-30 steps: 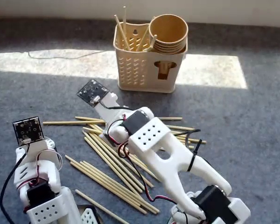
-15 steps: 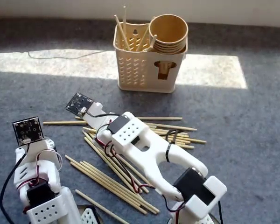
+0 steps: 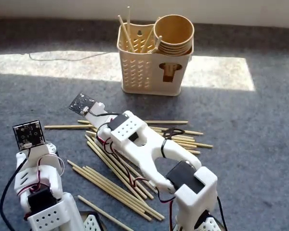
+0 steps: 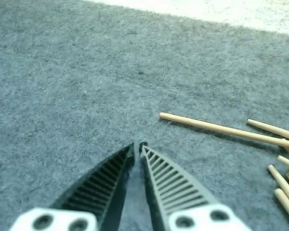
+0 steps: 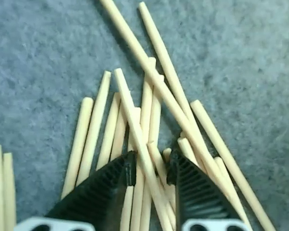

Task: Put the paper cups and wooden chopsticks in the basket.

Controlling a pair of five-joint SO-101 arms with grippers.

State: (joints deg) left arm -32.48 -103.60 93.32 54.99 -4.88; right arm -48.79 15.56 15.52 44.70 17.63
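underneath, chopsticks between right jaws

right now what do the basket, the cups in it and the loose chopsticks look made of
Basket: probably moulded plastic, cream, smooth, slotted walls. Cups: likely paper, matte tan, thin stacked rims. Chopsticks: apparently bare wood or bamboo, pale, matte, rounded.

The left arm and right arm are white plastic with perforated shells, black servos, red-and-black cables, and square black boards behind dark ribbed jaws.
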